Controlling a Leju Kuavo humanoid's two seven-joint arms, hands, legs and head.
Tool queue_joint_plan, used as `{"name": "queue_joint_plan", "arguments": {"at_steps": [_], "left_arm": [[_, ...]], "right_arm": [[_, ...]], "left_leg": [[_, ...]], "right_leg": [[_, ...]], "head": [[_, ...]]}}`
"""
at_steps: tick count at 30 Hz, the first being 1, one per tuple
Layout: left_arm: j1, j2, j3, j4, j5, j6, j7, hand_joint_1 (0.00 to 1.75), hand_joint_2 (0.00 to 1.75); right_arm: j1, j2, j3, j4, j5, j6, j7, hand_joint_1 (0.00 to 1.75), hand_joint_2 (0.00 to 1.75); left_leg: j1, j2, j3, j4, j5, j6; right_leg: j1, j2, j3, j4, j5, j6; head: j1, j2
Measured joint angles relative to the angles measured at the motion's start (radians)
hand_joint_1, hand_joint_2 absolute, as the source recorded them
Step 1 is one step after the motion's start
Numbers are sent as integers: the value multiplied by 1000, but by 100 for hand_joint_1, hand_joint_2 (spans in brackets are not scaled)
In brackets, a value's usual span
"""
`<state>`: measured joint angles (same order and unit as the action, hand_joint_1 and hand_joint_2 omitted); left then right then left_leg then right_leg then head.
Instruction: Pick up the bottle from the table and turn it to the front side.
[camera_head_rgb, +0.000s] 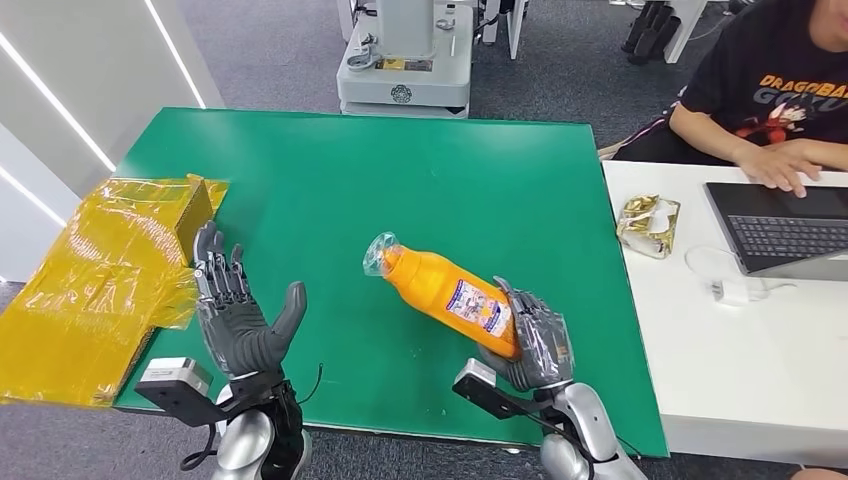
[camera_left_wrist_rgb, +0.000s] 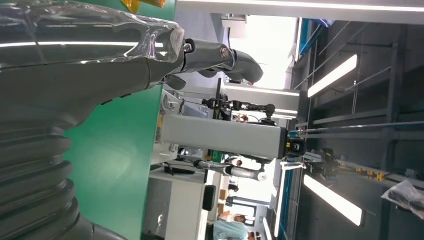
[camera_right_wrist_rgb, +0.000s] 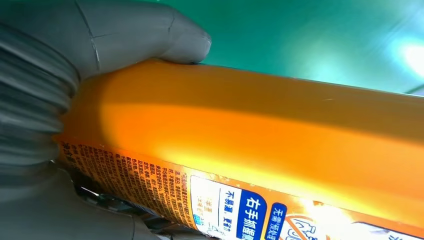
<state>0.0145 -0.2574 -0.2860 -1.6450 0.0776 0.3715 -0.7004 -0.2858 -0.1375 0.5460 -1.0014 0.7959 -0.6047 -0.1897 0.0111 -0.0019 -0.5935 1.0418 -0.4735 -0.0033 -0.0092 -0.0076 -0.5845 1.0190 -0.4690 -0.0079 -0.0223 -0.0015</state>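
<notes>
Two hands are showing in my head view, and I am reading them from the left. Yellow crinkled wrapping is lying over the tabletop's left edge, partly covering a yellow box at its far end. Just beside it my left hand is standing upright over the near edge of the green tabletop, palm turned inward, fingers apart and holding nothing; in the left wrist view that hand is sitting above the green surface with its dark fingers reaching out into open air. Further right, the orange bottle is tilting with its plastic-wrapped cap end pointing up and to the left, over the middle of the tabletop, while its base is sitting in my right hand, which is gripping it near the tabletop's near right part. In the right wrist view the thick grey thumb is pressing against the bottle's plain orange side, and a printed label is facing the camera. Beyond the green tabletop, a white desk is carrying a crumpled gold wrapper and a laptop, where a person in a dark printed shirt is resting a hand.
</notes>
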Motion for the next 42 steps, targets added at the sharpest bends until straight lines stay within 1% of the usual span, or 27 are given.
{"name": "queue_joint_plan", "arguments": {"at_steps": [5,13,16,19,23,26,32,37,42], "left_arm": [[1,-3,13,17,53,-32,0,0,175],[0,-4,14,34,58,-38,0,0,175],[-2,-4,14,49,75,-61,1,0,175],[-14,0,7,88,145,-163,23,0,175],[-59,6,-18,161,202,-319,62,0,175],[-86,13,-37,208,191,-407,84,0,175],[-124,13,-47,272,135,-488,102,0,175],[-160,13,-47,319,124,-508,95,0,175],[-191,14,-47,365,109,-482,75,0,175]], "right_arm": [[72,29,-65,-49,-37,-84,-55,175,175],[110,45,-113,-82,-41,-89,-70,175,175],[129,63,-148,-99,-20,-89,-124,175,175],[145,92,-198,-113,28,-89,-193,175,175],[134,99,-217,-117,95,-89,-219,175,175],[113,99,-217,-118,95,-89,-198,175,175],[103,99,-178,-140,99,-82,-100,175,175],[83,99,-129,-149,104,-12,-78,175,175],[59,100,-101,-137,115,68,-55,175,175]], "left_leg": [[0,0,-1,0,0,0],[0,1,-1,0,0,0],[0,0,-1,0,0,0],[0,1,-1,0,0,0],[0,1,-1,0,0,0],[0,2,-1,0,0,0],[0,2,-1,0,0,0],[0,2,-2,0,0,0],[0,2,-2,0,0,0]], "right_leg": [[0,0,-1,0,0,0],[0,1,-1,0,0,0],[0,1,-1,0,0,0],[0,1,-2,0,0,0],[0,1,-2,0,0,0],[0,1,-2,0,1,0],[0,2,-2,0,1,0],[0,2,-3,0,1,0],[0,2,-2,0,1,0]], "head": [[0,0],[0,0],[0,0],[0,0],[0,0],[0,0],[0,0],[0,0],[0,0]]}}
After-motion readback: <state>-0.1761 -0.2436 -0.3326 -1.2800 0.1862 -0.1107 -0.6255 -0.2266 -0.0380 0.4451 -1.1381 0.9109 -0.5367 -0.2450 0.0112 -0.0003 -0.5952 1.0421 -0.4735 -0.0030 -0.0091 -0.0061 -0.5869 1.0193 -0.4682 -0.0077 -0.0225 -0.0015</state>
